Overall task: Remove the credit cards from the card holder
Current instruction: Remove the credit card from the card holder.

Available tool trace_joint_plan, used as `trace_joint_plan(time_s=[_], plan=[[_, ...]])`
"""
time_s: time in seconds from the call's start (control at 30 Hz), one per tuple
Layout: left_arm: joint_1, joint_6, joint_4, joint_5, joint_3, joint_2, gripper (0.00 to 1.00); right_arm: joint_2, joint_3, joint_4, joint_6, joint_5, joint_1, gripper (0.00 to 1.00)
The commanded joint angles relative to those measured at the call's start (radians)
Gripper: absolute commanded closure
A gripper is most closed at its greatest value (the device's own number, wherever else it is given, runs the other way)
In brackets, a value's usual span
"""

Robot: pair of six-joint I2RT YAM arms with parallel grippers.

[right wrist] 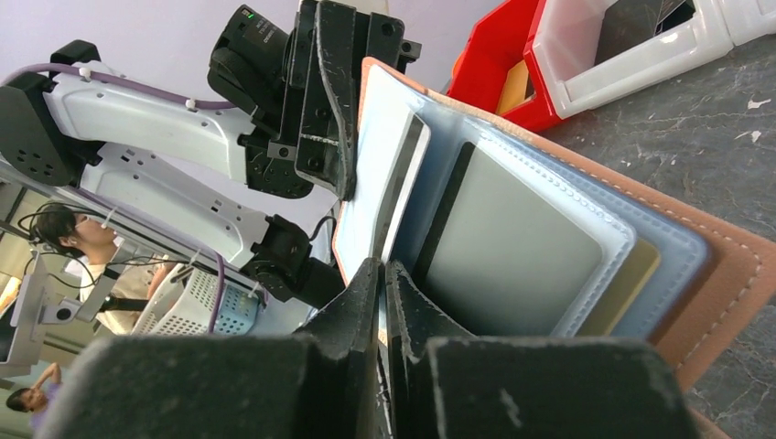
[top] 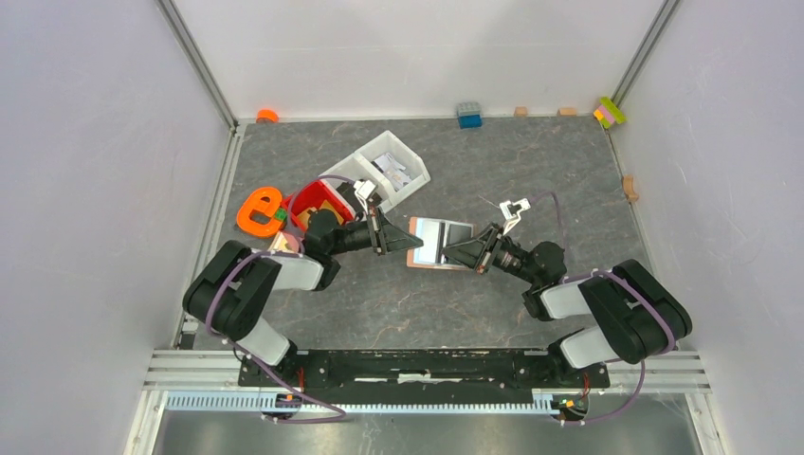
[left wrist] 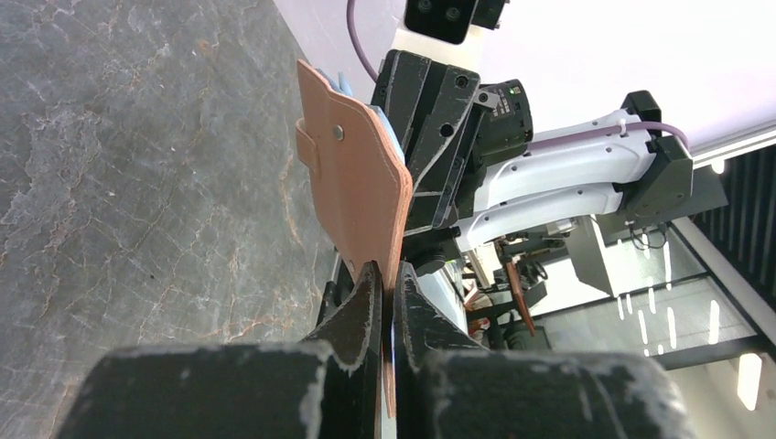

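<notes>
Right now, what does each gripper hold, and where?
The left gripper pinches the card holder by its lower edge; the right gripper nips a pale card by its near edge.

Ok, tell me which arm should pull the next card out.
Right. The right gripper pinches a pale card inside the open card holder; the left gripper is clamped on the holder's leather edge, holding it up.

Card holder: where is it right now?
Top view, mid-table: the card holder is held open between the arms, left gripper clamping its left edge, right gripper pinching a card inside it, just right of the red bin.
</notes>
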Motion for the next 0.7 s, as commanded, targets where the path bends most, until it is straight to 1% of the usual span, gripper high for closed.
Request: trace_joint_plan(time_s=[0.0,0.1,0.13,0.17,0.3,0.47,0.57,0.67], plan=[[-0.025,0.117,-0.118,-0.030,0.022,-0.074,0.98,-0.003,-0.002,0.197,0.017,-0.038,0.007,0.92],[-0.038,0.198,-0.240,-0.056,0.034,-0.119,0.98,0.000,-0.001,0.216,0.027,-0.043,0.007,0.94],[-0.044,0.221,-0.280,-0.067,0.037,-0.134,0.98,0.003,0.000,0.219,0.029,-0.042,0.006,0.98],[-0.048,0.238,-0.303,-0.075,0.037,-0.147,0.98,0.002,0.000,0.211,0.027,-0.042,0.007,1.00],[-0.049,0.269,-0.348,-0.108,0.029,-0.191,0.98,-0.016,-0.002,0.143,-0.006,-0.022,0.003,1.00],[-0.045,0.306,-0.401,-0.149,0.015,-0.247,0.98,-0.068,-0.027,0.042,-0.057,0.022,-0.030,1.00],[-0.044,0.313,-0.402,-0.154,0.008,-0.265,0.98,-0.078,-0.036,0.039,-0.060,0.027,-0.039,1.00],[-0.044,0.311,-0.397,-0.146,0.012,-0.254,0.98,-0.066,-0.032,0.077,-0.040,0.006,-0.039,1.00]])
